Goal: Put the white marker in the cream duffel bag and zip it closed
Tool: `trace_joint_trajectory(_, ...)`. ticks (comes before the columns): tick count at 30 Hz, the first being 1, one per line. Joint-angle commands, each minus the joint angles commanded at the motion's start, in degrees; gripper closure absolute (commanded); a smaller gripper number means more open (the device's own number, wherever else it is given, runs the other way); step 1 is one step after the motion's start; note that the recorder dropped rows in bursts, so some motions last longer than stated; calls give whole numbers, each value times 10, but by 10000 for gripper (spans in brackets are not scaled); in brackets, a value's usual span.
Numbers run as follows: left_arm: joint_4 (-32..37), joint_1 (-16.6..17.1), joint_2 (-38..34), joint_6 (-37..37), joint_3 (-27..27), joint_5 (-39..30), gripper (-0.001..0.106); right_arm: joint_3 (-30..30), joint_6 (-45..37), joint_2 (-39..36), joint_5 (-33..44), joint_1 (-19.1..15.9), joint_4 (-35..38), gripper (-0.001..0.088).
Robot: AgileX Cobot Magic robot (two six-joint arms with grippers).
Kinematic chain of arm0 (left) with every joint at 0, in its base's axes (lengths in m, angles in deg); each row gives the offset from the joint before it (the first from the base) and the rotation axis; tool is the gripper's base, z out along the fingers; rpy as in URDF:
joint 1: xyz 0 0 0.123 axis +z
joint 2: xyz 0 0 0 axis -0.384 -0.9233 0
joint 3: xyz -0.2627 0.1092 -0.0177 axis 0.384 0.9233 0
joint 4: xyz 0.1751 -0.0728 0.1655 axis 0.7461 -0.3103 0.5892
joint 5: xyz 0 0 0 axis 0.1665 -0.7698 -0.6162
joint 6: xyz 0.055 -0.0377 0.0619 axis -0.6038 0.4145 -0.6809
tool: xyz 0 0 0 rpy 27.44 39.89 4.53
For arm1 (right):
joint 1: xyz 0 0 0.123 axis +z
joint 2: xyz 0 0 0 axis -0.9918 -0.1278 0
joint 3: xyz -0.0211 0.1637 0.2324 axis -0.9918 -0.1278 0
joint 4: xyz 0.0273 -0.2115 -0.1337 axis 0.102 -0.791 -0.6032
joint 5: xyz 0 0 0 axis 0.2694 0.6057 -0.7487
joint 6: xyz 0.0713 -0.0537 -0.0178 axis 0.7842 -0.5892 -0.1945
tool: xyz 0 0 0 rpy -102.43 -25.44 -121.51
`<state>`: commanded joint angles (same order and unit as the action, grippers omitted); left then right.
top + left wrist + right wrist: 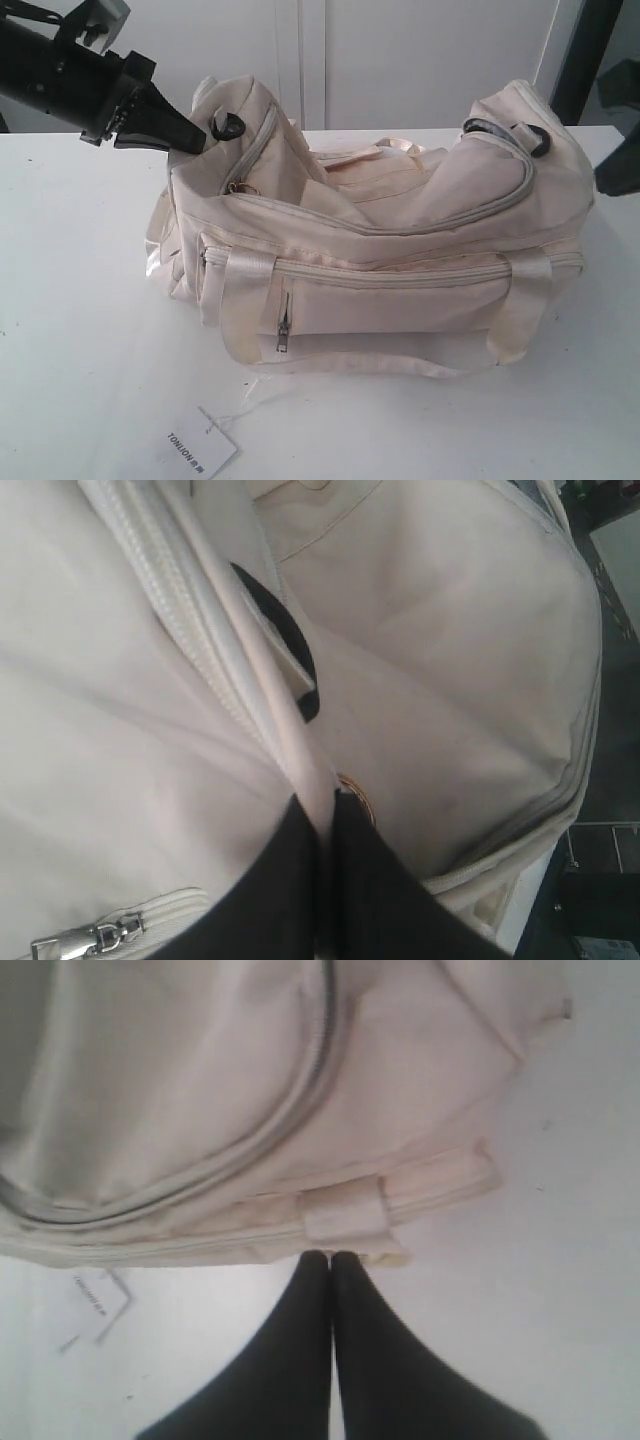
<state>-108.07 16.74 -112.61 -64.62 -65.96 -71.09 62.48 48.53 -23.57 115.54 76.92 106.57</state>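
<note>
Cream duffel bag [400, 250], left fingers [270, 900] pinching its fabric, right fingers [290, 1360] pressed together, tag [200, 452] reading TONLION

I face a white panelled wall [400, 60] beyond my white surface [80, 330]. The light falls soft and even.

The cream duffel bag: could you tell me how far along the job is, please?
Not done yet: no white marker shows on the table, so probably inside the cream duffel bag, whose main zipper is still open. In hand: the left gripper is shut at the bag's end by the gold zipper pull; grip unclear. The right gripper is shut, empty. Left: zipping the bag closed.
</note>
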Motion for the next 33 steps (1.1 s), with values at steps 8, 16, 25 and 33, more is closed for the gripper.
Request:
trace_joint_trajectory(8, 5, 0, 0, -30, 0, 0, 1053, 0, -66, -7, 0, 0, 182, 868)
trace_joint_trajectory(16, 5, 0, 0, -33, 0, 2, 1053, 1, -142, -51, -8, 59, 218, 868)
trace_joint_trajectory(25, 5, 0, 0, -33, 0, 2, 1053, 39, -166, -106, -112, 168, 194, 868)
trace_joint_trajectory(33, 5, 0, 0, -34, 0, 1, 1053, 88, -166, -168, -184, 257, 155, 868)
